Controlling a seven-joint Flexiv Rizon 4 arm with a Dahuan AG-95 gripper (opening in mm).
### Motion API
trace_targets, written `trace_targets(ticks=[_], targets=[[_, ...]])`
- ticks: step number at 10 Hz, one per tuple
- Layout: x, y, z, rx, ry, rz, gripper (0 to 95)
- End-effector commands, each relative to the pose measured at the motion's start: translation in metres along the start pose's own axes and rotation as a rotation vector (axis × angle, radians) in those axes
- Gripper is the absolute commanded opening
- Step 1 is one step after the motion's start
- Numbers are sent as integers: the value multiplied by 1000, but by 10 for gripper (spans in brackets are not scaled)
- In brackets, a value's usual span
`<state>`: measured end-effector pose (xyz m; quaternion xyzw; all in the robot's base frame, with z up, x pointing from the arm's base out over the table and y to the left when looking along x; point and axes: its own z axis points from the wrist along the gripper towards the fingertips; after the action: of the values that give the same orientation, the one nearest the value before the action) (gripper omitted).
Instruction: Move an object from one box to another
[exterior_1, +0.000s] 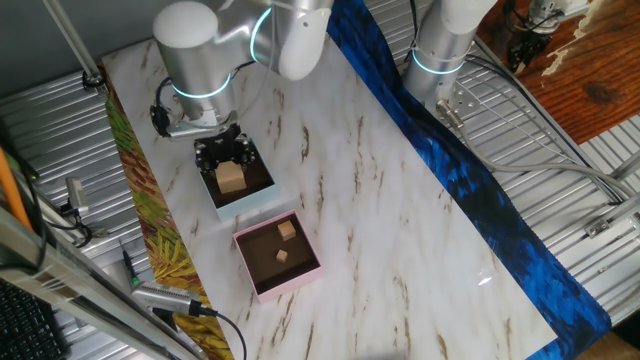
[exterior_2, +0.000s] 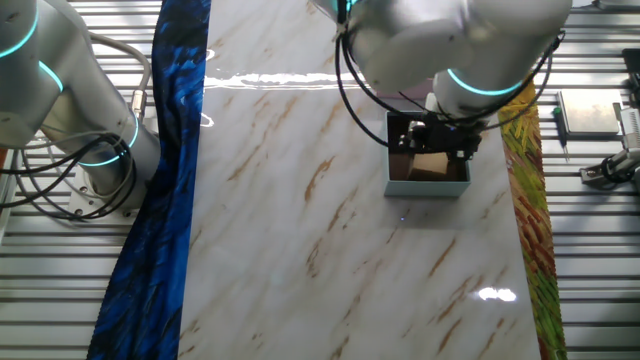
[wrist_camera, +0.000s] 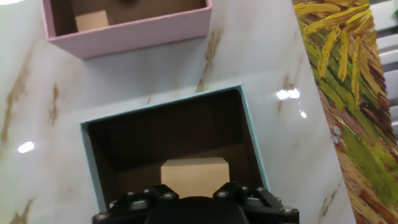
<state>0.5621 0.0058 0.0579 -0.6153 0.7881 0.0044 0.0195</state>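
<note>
Hand view placed the wooden block (wrist_camera: 194, 177) just above the pincer (wrist_camera: 194, 200) at the frame's bottom, inside the light-blue box (wrist_camera: 252, 134); whether it was gripped could not be told.

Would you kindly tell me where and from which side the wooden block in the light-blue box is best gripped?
Grip the wooden block across two opposite flat side faces, coming straight down from above. It lies flat on the floor of the light-blue box, whose walls block any sideways approach, and its top is exposed. The claw already hangs just over it, though I cannot tell how its jaws stand.
</note>
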Motion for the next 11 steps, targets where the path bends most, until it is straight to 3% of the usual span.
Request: trace_targets(ticks=[1,9,11], targets=[[-1,0,-4,1,8,13,0],[-17,24,-76,1,38,49,0],[-16,26,-81,-2,44,59,0]])
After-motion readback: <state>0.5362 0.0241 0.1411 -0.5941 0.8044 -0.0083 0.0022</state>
